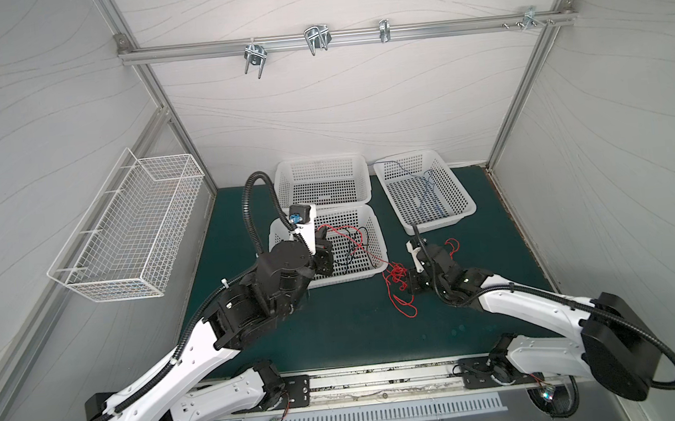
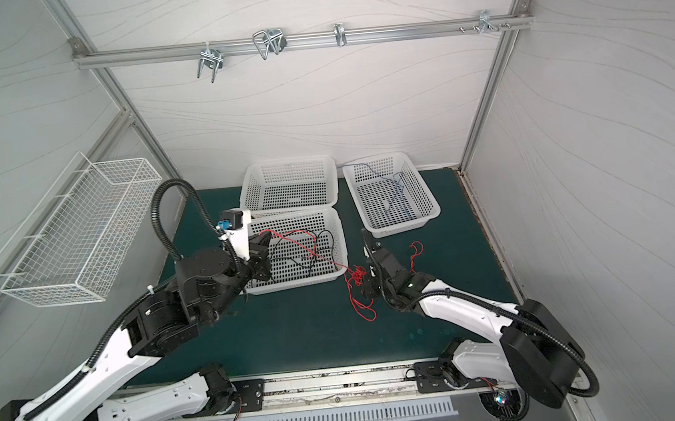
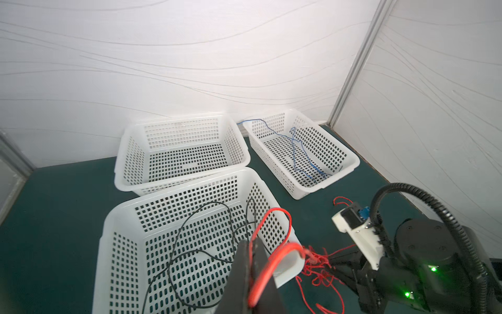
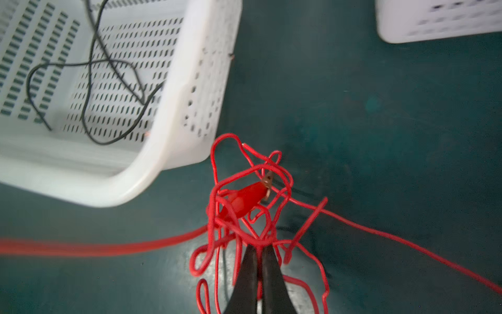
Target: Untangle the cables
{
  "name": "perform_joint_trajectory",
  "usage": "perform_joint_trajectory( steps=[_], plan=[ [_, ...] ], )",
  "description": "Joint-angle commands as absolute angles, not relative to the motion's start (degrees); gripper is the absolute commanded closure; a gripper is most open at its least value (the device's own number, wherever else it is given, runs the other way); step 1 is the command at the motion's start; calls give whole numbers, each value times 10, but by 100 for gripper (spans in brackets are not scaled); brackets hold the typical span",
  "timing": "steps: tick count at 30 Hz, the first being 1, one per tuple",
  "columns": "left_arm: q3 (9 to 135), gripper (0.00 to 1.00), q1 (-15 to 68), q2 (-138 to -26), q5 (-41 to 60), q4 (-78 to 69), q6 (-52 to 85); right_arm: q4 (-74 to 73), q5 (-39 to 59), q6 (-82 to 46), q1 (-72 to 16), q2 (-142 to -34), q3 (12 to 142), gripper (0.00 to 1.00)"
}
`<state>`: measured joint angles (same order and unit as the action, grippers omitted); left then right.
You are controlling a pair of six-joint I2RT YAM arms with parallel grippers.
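1. Left hand (image 3: 251,246) is clenched on a loop of the red cables (image 4: 214,168), raised over the near basket (image 1: 350,278). The right hand (image 4: 259,246) is clenched on the knot of the same red bundle, low over the surface (image 1: 338,332) just off that basket's corner.
2. On the green surface stand three white baskets. Loose red loops trail on the mat below the knot and beside the right arm.
3. The near basket holds the black cables (image 4: 106,142), and the far right basket (image 1: 437,224) holds the blue cables (image 3: 294,152). The third basket (image 1: 319,161) shows none.
4. From the left hand, a red strand runs across the near basket to the knot. These wires look light, limp and slightly springy, so they probably slide through a pinch and hold kinks. Hard pulling would likely tighten the knot or drag the basket, and strands may catch in its holes.
5. A red clip (image 4: 245,199) with a metal tip sits inside the knot. As the only stiff part, it seems the surest place to take hold. Otherwise, a single strand close beside the knot would do.
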<state>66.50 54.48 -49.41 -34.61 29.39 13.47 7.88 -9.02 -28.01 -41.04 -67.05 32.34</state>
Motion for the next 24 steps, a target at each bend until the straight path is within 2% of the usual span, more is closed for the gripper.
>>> perform_joint_trajectory(
  steps=[1,7,13,20,24],
  plan=[
    [679,100,540,-460,-402,289,129,151,-110,-310,-370,-647,293,100],
    [676,100,540,-417,-432,305,131,173,-107,-316,-334,-611,288,100],
    [666,100,540,-403,-416,301,140,171,-90,-314,-331,-613,306,100],
    [683,100,540,-437,-403,294,141,170,-65,-313,-331,-620,338,71],
    [702,100,536,-465,-398,287,136,171,-63,-306,-331,-615,355,59]
  ],
)
